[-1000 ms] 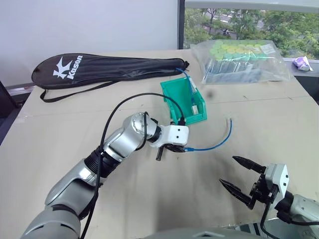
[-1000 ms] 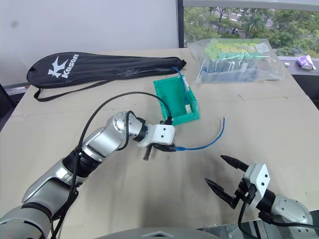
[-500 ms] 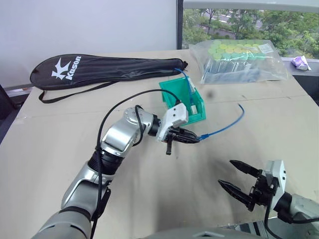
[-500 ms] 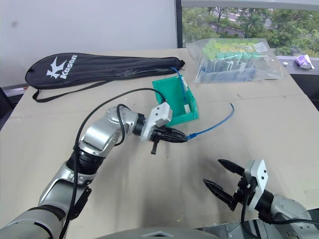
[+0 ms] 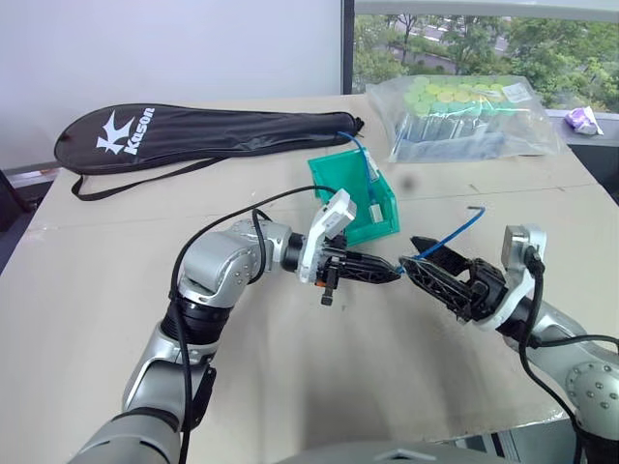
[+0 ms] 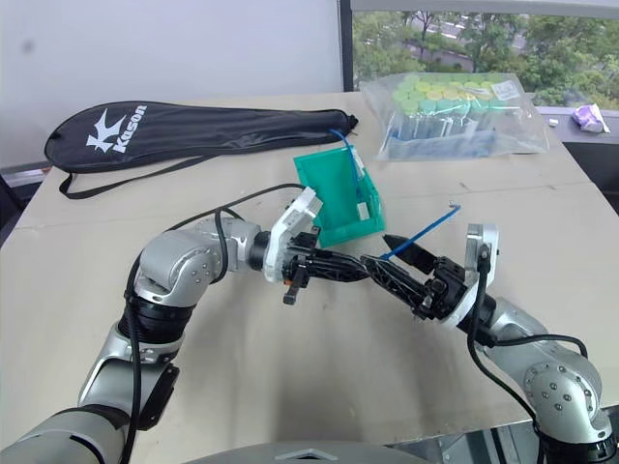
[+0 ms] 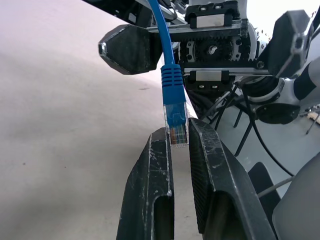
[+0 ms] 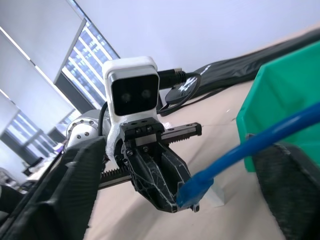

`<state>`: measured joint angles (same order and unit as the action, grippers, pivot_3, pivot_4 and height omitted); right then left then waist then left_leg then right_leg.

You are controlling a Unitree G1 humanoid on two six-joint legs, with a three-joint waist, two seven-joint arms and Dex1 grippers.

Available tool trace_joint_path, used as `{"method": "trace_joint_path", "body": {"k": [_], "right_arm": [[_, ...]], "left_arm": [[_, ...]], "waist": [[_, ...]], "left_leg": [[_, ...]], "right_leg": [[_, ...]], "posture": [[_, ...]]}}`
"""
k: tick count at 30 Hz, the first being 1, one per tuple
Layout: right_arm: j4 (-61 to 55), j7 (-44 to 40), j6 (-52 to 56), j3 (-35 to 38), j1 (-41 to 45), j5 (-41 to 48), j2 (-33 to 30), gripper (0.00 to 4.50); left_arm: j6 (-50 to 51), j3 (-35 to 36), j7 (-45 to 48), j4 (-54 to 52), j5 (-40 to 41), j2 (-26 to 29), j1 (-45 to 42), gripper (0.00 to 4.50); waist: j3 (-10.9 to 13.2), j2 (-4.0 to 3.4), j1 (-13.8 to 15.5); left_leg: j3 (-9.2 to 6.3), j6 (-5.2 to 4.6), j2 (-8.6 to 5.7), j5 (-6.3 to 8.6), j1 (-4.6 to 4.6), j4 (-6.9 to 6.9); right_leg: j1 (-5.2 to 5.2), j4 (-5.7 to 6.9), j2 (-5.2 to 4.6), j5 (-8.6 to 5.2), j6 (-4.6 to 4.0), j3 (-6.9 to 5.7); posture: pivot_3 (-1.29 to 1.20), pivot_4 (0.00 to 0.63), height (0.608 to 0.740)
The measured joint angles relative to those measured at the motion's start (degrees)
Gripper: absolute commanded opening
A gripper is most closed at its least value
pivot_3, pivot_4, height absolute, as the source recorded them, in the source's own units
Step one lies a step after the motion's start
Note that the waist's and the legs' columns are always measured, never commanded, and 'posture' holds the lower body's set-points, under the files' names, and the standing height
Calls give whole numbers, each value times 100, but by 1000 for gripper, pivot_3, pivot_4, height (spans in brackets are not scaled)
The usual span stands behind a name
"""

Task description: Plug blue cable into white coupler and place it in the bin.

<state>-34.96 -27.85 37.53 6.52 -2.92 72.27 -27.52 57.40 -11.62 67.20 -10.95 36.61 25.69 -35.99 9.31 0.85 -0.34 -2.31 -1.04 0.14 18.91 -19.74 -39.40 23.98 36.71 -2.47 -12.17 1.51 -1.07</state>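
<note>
The near part of the desk (image 5: pixel 319 387), between the two arms and its front edge, lies bare, and a wide bare stretch runs along its left side. Above the middle the left claw (image 5: pixel 392 274) is clamped on the clear plug at one end of the blue cable (image 5: pixel 447 235), pointing toward the right arm. The right claw (image 5: pixel 410 256) meets it tip to tip, its fingers (image 8: pixel 70 195) spread apart on either side of the cable just past the plug. The cable hangs off the desk, its long axis slanting up and away to the right, the free end highest. Just beyond the left claw stands the bin (image 5: pixel 340 184), tilted, its opening turned rightward; a second blue cord and a small white piece lie inside. At the far left lies a black racket cover (image 5: pixel 193 135); at the far right edge, a clear bag (image 5: pixel 464 121) of green-capped items.
</note>
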Motion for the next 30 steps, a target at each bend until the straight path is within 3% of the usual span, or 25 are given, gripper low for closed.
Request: {"method": "trace_joint_path", "body": {"k": [5,7,15,22,27,30], "right_arm": [[14,1,184,31,24,125,-157,708],[28,-4,208,67,24,150,-171,46],[41,-12,230,89,24,206,-179,46],[63,-43,273,-12,138,203,-132,0],[313,-27,-149,168,373,-307,38,0],[505,-224,-493,168,451,-960,27,0]], "left_arm": [[20,3,-168,-93,248,-32,55,0],[29,3,-222,-146,345,-32,57,0],[96,11,-393,-158,541,-35,61,0],[-277,273,-583,-349,610,42,402,3177],[-308,848,-960,-1183,713,623,1345,3177],[-534,1521,-1526,-1889,726,616,2196,3177]], "waist": [[0,0,-3],[0,0,-8],[0,0,-20],[0,0,-35],[1,-1,-44],[-1,-4,-30]], "left_leg": [[7,-3,-2,2,2,0],[8,-3,-2,2,4,0],[15,-3,-2,2,7,0],[16,-3,1,2,7,1],[20,-3,13,2,5,5],[27,-2,18,2,7,9]], "right_leg": [[0,1,-1,-1,2,10],[0,2,0,-1,2,12],[0,3,5,-1,3,20],[3,2,5,-1,2,25],[11,3,9,-1,2,29],[13,-1,2,-2,3,35]], "posture": [[0,150,740],[0,150,740],[0,150,740],[0,150,740],[0,150,740],[0,150,740]]}}
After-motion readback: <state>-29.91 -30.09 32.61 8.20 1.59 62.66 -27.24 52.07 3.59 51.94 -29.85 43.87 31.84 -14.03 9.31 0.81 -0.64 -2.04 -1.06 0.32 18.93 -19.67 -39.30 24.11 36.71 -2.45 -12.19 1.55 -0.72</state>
